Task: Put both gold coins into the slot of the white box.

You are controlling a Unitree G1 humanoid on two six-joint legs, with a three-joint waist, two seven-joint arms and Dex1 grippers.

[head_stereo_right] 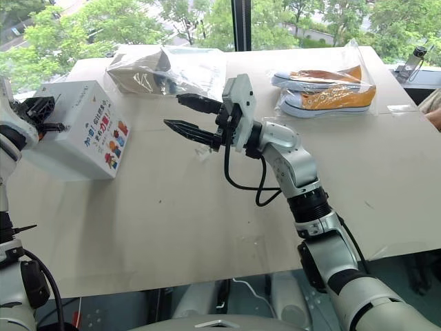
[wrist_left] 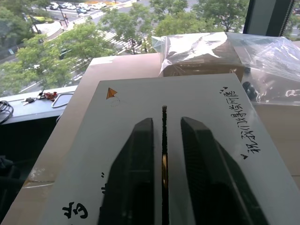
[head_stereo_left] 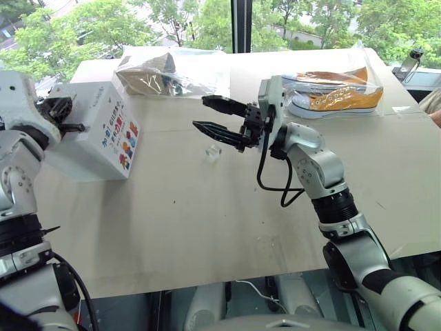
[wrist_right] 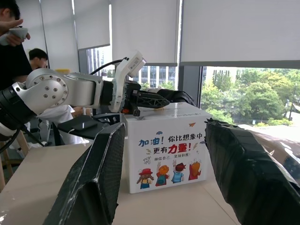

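Note:
The white box [head_stereo_left: 96, 131] stands at the table's left, its printed side facing the middle. My left gripper [wrist_left: 165, 121] lies level over the box top, one black finger [wrist_left: 136, 173] on each side of the dark slot [wrist_left: 164, 115]. The fingers stand slightly apart, and a gold coin [wrist_left: 164, 165] sits edge-on in the slot between them, touched by neither. My right gripper [head_stereo_left: 200, 112] hangs open in mid-air over the table's middle, pointing at the box, nothing between its fingers. Just below it a tiny pale glinting piece, a clear block [head_stereo_left: 212, 153], lies on the table.
A clear plastic bag with brown contents [head_stereo_left: 148, 76] lies behind the box. A bagged pair of orange-and-white shoes [head_stereo_left: 337, 93] sits at the back right. The tan table [head_stereo_left: 207, 227] ends at a window behind. Two people [wrist_right: 14, 47] stand beyond the table's left side.

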